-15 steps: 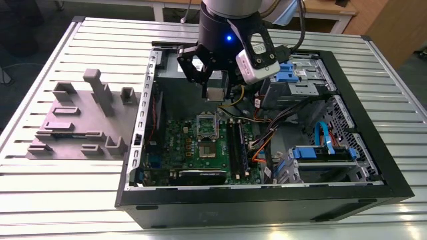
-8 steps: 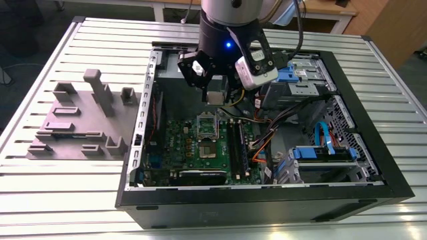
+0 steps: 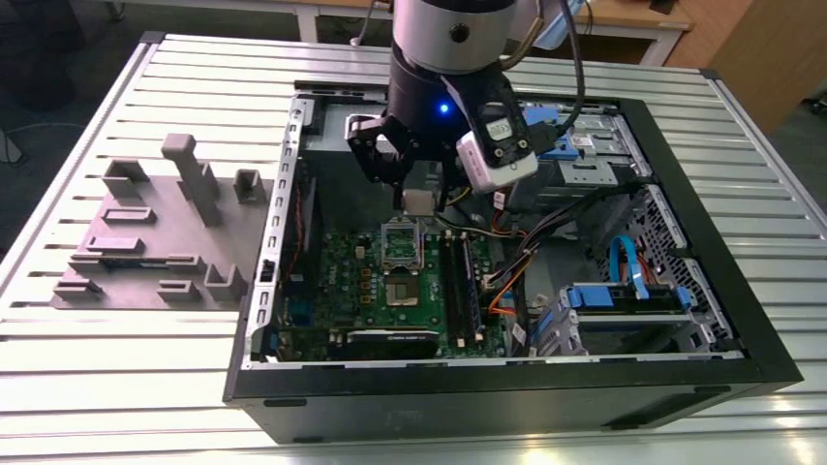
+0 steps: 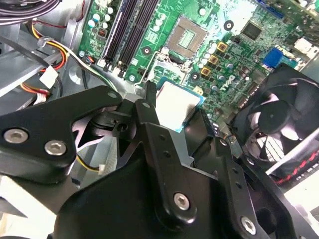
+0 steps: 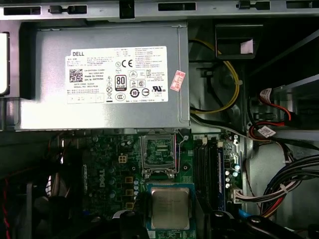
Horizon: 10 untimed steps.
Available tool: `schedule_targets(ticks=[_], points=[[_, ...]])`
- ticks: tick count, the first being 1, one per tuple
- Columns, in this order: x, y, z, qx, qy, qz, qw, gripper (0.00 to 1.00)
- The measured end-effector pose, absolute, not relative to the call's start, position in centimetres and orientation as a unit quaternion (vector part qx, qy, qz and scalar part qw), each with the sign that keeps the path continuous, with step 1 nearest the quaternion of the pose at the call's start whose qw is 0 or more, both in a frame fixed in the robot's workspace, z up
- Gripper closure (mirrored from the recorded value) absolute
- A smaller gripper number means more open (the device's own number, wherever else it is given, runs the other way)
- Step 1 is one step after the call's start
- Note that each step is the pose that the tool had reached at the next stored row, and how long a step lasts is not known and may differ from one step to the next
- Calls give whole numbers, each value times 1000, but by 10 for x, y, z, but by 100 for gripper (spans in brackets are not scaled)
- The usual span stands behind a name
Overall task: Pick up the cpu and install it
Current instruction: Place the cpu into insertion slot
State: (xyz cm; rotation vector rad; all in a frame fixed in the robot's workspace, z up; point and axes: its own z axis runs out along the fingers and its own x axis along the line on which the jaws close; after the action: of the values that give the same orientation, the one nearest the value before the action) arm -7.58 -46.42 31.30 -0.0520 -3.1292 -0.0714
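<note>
Pincer [image 3: 420, 201] tight on cpu [image 5: 170, 208] above open socket [image 5: 158, 152].

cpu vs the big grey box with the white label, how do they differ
The cpu is far smaller than the grey box. The cpu's top is plain metal; the box carries a white label. The gripper holds the cpu; the box is mounted in the case. Both are silvery grey.

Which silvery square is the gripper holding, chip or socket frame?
The cpu, the flat chip held by the gripper; the socket frame sits on the motherboard.
</note>
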Motion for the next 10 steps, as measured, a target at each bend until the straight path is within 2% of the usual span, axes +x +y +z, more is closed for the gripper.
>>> schedule_targets(ticks=[10], points=[[-74,-469,296,-21,-999,-23,8,53]])
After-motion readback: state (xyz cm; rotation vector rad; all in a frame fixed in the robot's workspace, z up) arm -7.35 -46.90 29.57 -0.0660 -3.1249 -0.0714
